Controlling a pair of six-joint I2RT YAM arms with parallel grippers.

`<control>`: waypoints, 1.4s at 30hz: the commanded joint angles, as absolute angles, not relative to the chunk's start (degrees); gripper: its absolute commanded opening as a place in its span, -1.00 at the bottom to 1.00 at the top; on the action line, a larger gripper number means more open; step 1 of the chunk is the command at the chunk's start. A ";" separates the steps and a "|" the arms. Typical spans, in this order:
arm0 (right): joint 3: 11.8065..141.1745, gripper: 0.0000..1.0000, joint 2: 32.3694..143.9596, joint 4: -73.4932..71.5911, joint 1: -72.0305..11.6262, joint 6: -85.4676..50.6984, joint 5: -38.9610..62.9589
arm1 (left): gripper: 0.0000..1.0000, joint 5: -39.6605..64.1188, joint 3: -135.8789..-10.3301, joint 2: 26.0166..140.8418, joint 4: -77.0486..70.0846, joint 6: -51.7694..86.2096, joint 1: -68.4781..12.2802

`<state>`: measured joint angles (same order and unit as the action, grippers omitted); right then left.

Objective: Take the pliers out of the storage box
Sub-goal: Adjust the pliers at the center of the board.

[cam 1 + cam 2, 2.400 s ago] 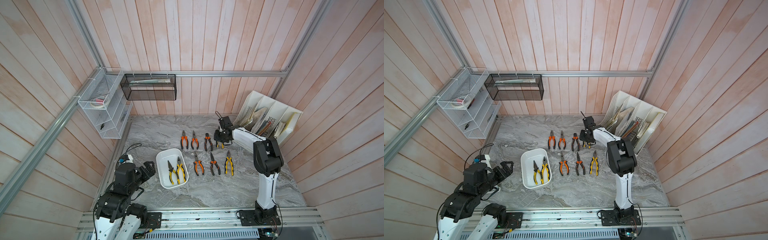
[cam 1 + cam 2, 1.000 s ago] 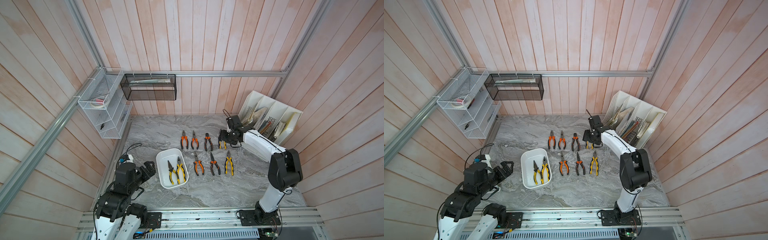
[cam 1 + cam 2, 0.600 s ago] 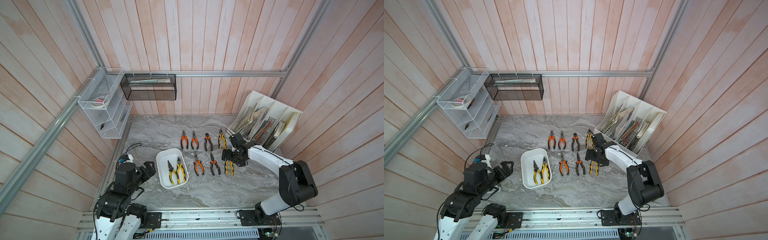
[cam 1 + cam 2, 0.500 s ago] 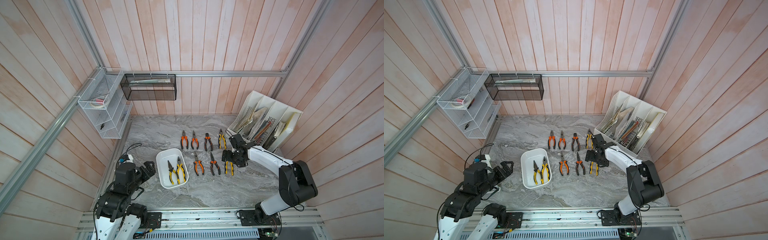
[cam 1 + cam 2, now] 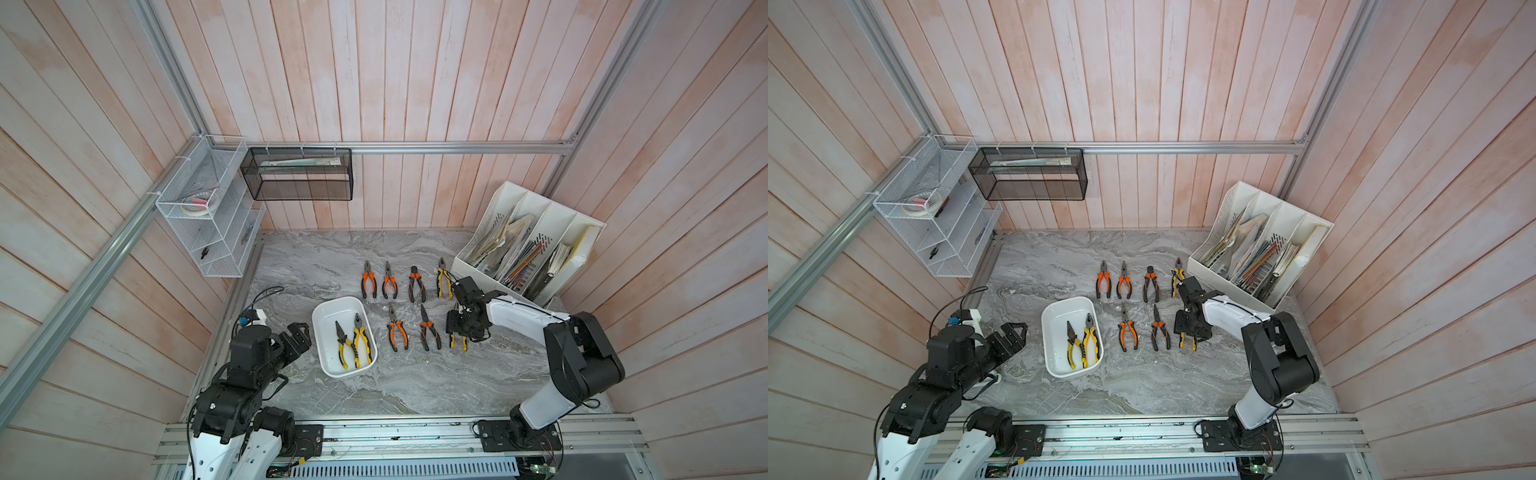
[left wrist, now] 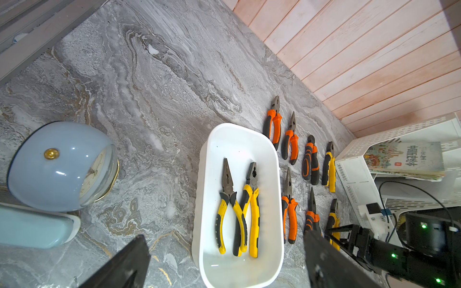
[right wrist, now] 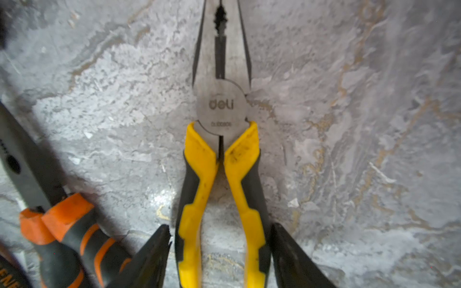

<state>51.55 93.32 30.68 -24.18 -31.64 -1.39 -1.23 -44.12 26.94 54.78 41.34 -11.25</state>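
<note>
The white storage box lies left of centre with two yellow-handled pliers inside. Several more pliers lie in two rows on the marble to its right. My right gripper is low over the rightmost front-row yellow pliers. Its fingers flank the splayed handles with a sliver of gap at one side. My left gripper stands open left of the box, holding nothing.
A white slotted file organizer with papers stands at the back right, close behind the right arm. Wire mesh baskets hang on the left and back walls. A pale blue clock sits on the marble by the left arm.
My right gripper left the back row, where a yellow pliers now lies, came forward to the front-row yellow pliers, and its fingers have opened wider and now flank the handles. The left arm has not moved.
</note>
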 commanded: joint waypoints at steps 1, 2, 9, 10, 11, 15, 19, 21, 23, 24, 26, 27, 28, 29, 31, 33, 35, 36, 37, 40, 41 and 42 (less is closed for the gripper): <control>49.26 0.15 94.28 30.06 -26.00 -31.99 -0.80 | 1.00 -0.53 -43.50 27.07 54.06 40.39 -11.03; 49.06 0.10 94.37 29.93 -26.67 -31.93 -0.83 | 1.00 -0.53 -43.51 27.07 54.06 40.34 -11.04; 48.26 -0.37 96.04 29.97 -31.76 -31.94 -1.35 | 1.00 -0.40 -43.51 27.10 54.00 40.25 -11.02; 48.00 -0.39 96.06 29.84 -32.05 -32.04 -1.40 | 1.00 -0.35 -43.46 27.10 53.97 40.25 -10.99; 47.90 -0.40 96.01 29.71 -32.08 -32.09 -1.40 | 1.00 -0.33 -43.46 27.12 53.96 40.21 -11.00; 48.31 -0.40 96.08 30.59 -32.00 -31.65 -3.21 | 0.99 -0.18 -43.42 27.14 53.88 40.09 -11.03; 49.96 -0.22 96.70 32.62 -32.01 -31.05 -5.04 | 1.00 -0.09 -43.42 27.41 53.92 40.08 -11.05; 50.76 0.05 96.72 33.54 -32.07 -30.94 -5.47 | 1.00 -0.09 -43.45 27.42 53.88 40.08 -11.03; 51.51 0.26 96.26 34.20 -32.03 -30.94 -5.59 | 0.99 -0.09 -43.48 27.40 53.92 40.08 -11.00; 52.03 0.32 95.80 34.83 -32.08 -31.02 -5.83 | 1.00 -0.09 -43.46 27.42 53.94 40.08 -10.99; 53.23 0.39 94.74 36.16 -32.03 -31.11 -6.14 | 1.00 -0.09 -43.42 27.38 53.96 40.08 -10.99; 53.97 0.42 94.03 36.91 -32.08 -31.18 -6.18 | 1.00 -0.09 -43.44 27.42 54.00 40.08 -11.00; 54.92 0.43 93.25 37.78 -32.08 -31.13 -6.28 | 1.00 -0.09 -43.47 27.40 53.95 40.08 -11.00; 55.78 0.43 92.47 38.64 -32.06 -31.13 -6.28 | 1.00 -0.09 -43.44 27.41 53.96 40.08 -10.99; 58.09 0.44 90.78 40.44 -32.12 -31.12 -6.24 | 1.00 -0.09 -43.45 27.34 53.93 40.08 -10.99; 60.24 0.45 88.87 42.03 -32.12 -31.20 -5.79 | 1.00 -0.09 -43.42 27.33 53.96 40.08 -10.99; 62.07 0.45 87.11 42.52 -32.55 -31.29 -4.16 | 1.00 -0.09 -43.42 27.30 53.93 40.17 -10.99; 63.04 0.45 86.18 42.65 -32.90 -31.37 -3.19 | 1.00 -0.09 -43.42 27.29 53.94 40.17 -11.04; 64.00 0.45 85.51 42.70 -33.45 -31.59 -1.92 | 1.00 -0.15 -43.42 27.30 53.97 40.17 -10.97; 66.40 0.45 84.25 41.73 -36.49 -32.94 1.02 | 1.00 -0.16 -43.42 27.17 53.96 40.25 -10.98; 67.05 0.44 84.16 40.89 -37.57 -33.40 2.25 | 0.99 -0.23 -43.42 27.19 54.01 40.25 -10.95; 67.73 0.44 84.36 39.70 -39.34 -33.94 3.59 | 1.00 -0.18 -43.44 27.31 53.97 40.25 -10.96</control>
<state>66.19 84.38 39.70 -36.34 -32.16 -0.80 -0.38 -44.12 27.33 54.63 41.15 -11.25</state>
